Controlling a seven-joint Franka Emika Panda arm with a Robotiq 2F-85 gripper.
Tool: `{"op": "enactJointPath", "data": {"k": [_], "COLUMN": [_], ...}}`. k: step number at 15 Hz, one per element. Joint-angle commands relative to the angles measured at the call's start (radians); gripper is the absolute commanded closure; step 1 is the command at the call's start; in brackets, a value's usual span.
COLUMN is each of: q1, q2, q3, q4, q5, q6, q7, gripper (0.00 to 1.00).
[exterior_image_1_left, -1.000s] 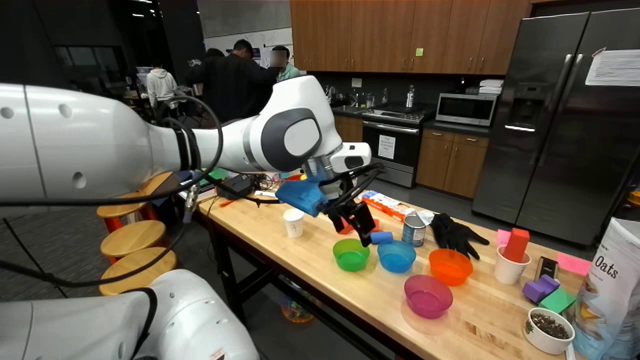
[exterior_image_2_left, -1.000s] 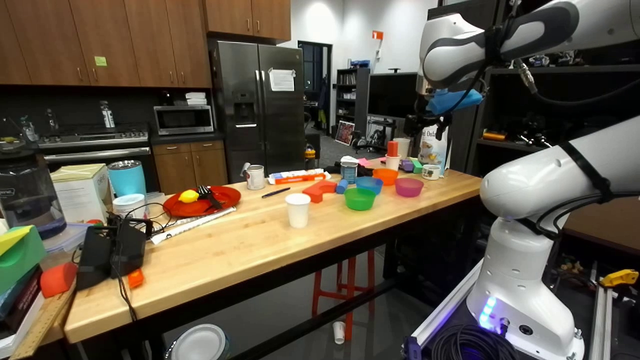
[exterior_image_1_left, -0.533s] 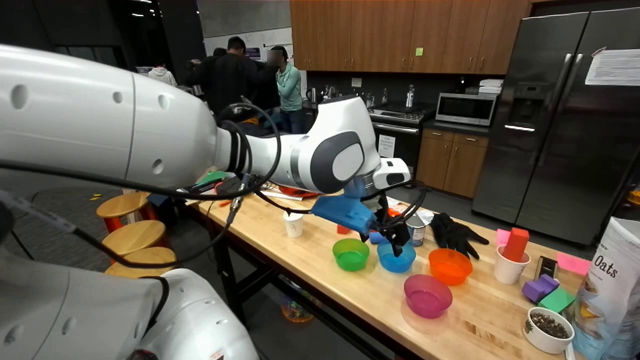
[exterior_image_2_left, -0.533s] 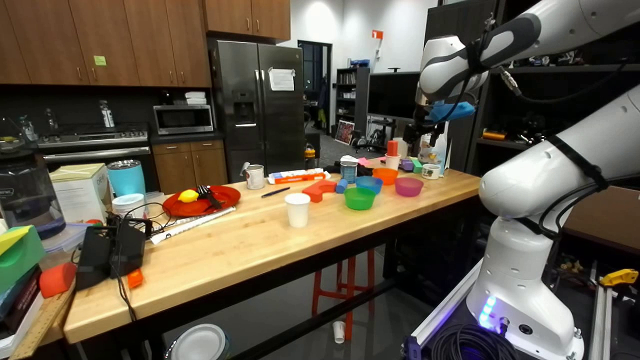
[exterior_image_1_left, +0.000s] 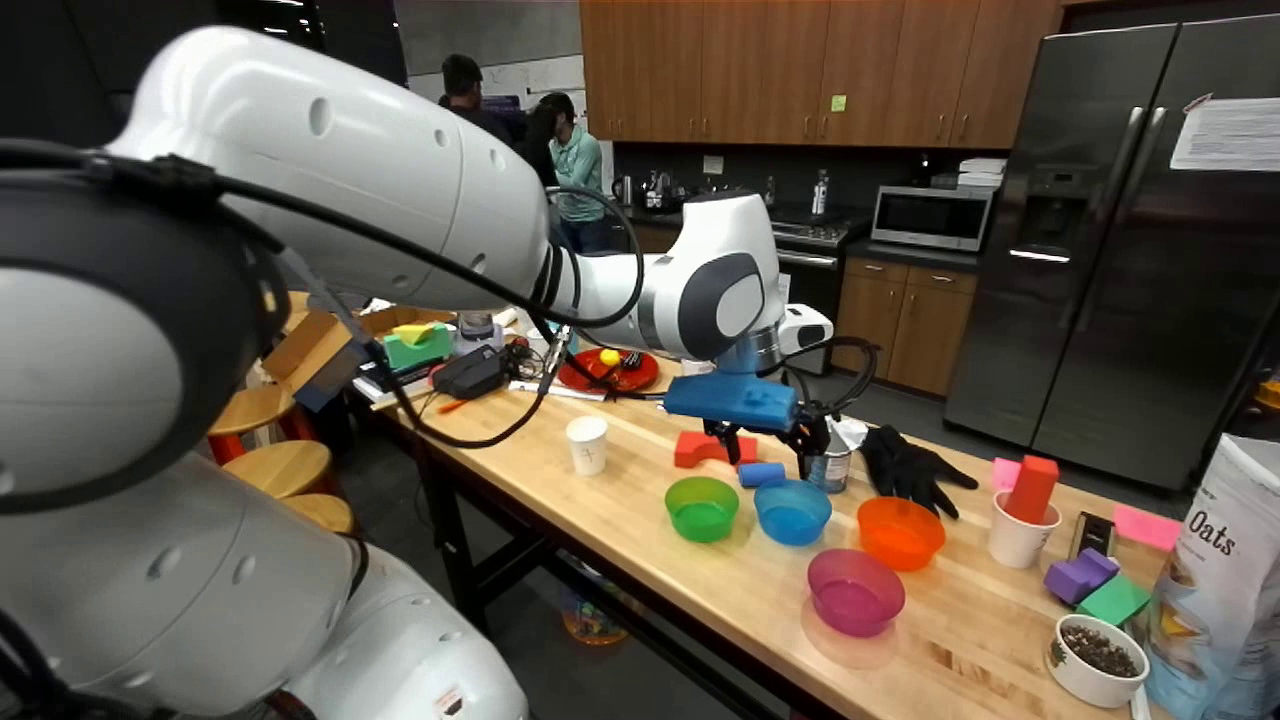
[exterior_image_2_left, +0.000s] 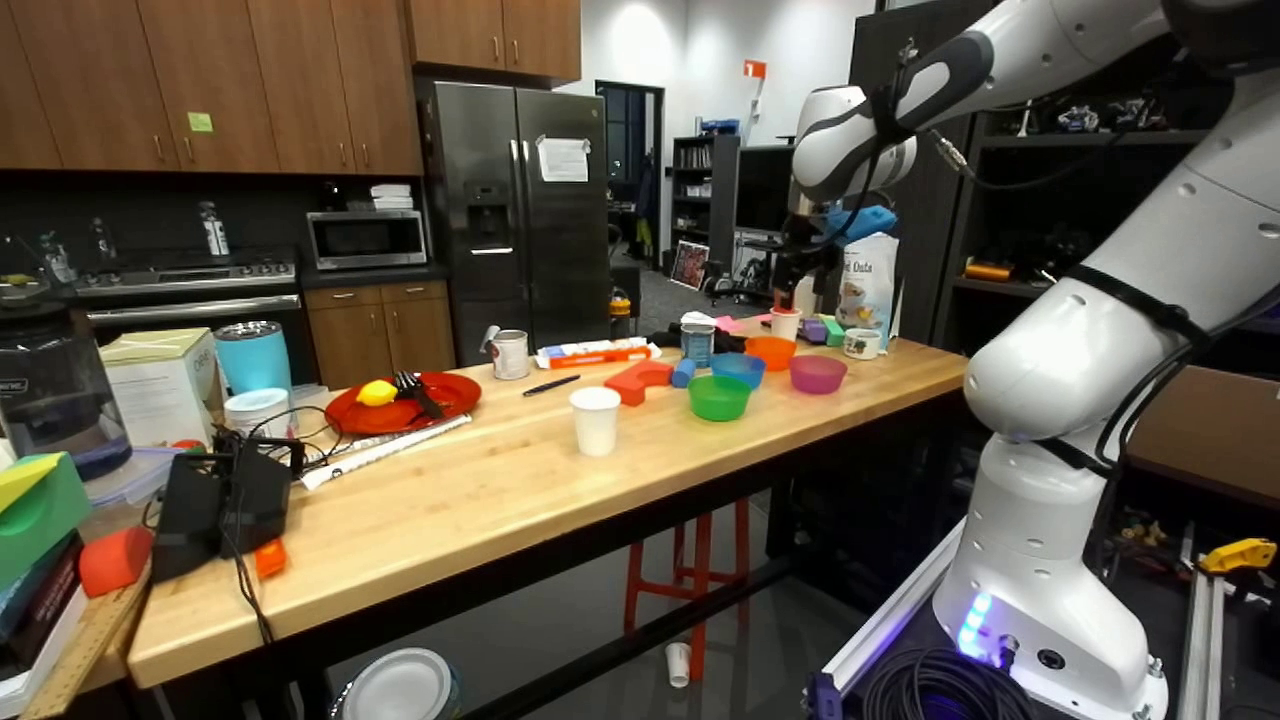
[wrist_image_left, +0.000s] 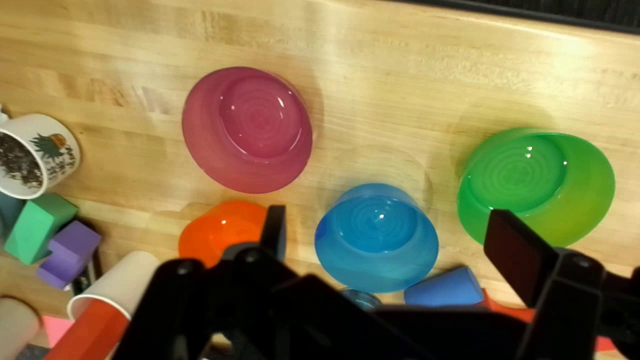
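Bag (exterior_image_1_left: 1212, 590) reads "Oats" in an ext. view, well apart from the blue bowl (exterior_image_1_left: 793, 512); smaller txt illegible. White pineapple-print pot (wrist_image_left: 61, 150), on the bag's side of the blue bowl, has lettering too blurred to read. Paper cup (exterior_image_1_left: 588, 446) w/ a cross-like mark stands on the blue bowl's opp. side. Tin can (exterior_image_2_left: 698, 345) w/ a bluish label, txt too small, sits near the blue bowl. Gripper (wrist_image_left: 389, 225) is released: jaws wide apart, nothing btwn them. It hangs above the tabletop (exterior_image_1_left: 965, 615), higher than the blue bowl & apart from it; per the wrist view, the blue bowl lies below, framed btwn the fingertips (wrist_image_left: 515, 247). Green bowl (wrist_image_left: 522, 175) is just beside the blue bowl one way, orange bowl (wrist_image_left: 220, 232) the other, magenta bowl (wrist_image_left: 250, 130) near; blue cylinder block (wrist_image_left: 442, 289) just beside it too, contact unclear.
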Motion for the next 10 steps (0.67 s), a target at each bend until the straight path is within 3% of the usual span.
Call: {"op": "enactJointPath", "data": {"k": [1, 10], "q1": [0.044, 0.043], "q2": [0.103, 0.209], "q3": [-0.027, -0.045], "q4": [0.049, 0.044], "q5": [0.071, 0.213], "q6": [-0.014, -0.025], "q7": [-0.084, -0.129], "gripper": [0.00, 0.00]}}
